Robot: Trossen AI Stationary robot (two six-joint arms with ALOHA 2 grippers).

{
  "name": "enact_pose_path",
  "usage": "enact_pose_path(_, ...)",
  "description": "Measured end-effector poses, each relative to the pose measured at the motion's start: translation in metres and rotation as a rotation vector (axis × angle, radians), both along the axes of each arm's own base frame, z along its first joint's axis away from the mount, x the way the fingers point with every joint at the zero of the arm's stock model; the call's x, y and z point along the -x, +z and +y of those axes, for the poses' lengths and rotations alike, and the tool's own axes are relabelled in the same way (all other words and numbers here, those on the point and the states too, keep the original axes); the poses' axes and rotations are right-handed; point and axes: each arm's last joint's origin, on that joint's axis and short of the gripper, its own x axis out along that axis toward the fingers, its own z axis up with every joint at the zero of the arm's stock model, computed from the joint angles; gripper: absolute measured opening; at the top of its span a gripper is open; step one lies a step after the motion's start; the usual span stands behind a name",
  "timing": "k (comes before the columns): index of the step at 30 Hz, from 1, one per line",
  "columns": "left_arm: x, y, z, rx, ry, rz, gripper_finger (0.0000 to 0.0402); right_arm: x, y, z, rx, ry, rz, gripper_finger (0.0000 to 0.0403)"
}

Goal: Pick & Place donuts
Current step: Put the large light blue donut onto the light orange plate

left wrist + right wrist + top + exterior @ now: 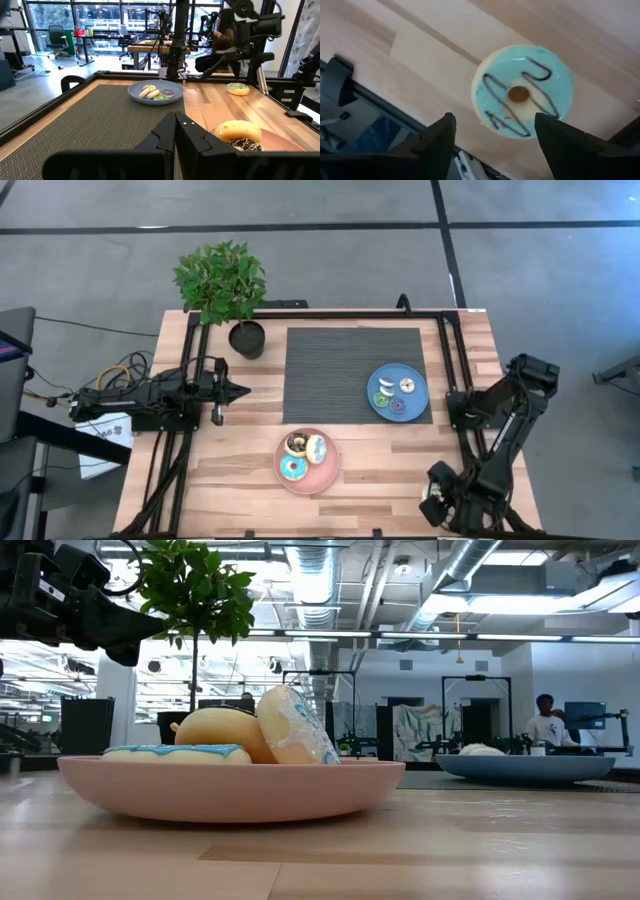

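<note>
A donut [522,95] with pale blue-green frosting and dark drizzle lies flat on the wood near the table's front right corner; it is also in the left wrist view [238,89]. My right gripper [495,117] hangs above it, pointing down, open, one finger on either side and clear of it. In the high view that gripper [437,498] partly hides the donut. A pink plate [330,472] holds a dark brown donut [296,443], a white one [317,448] and a blue one [292,469]. My left gripper [238,392] waits shut at the table's left.
A round blue plate [412,408] with several tiny donuts sits on the right part of a dark woven mat [330,370]. A potted plant [245,335] stands at the far left. Black frame rails [455,370] run along the table's sides. People show in the room beyond.
</note>
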Motion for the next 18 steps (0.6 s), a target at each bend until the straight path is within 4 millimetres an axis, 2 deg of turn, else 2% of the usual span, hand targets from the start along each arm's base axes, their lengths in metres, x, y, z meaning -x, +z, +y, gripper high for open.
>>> enact_pose_path(6, 0.0, 0.0, 0.0, 0.0, 0.0, 0.0, 0.0, -0.009, 0.006, 0.012, 0.108, 0.054, 0.045, 0.026)
enact_pose_path(18, 0.0, 0.0, 0.0, 0.0, 0.0, 0.0, 0.0, -0.031, -0.03, 0.021, 0.141, 0.125, 0.109, 0.026)
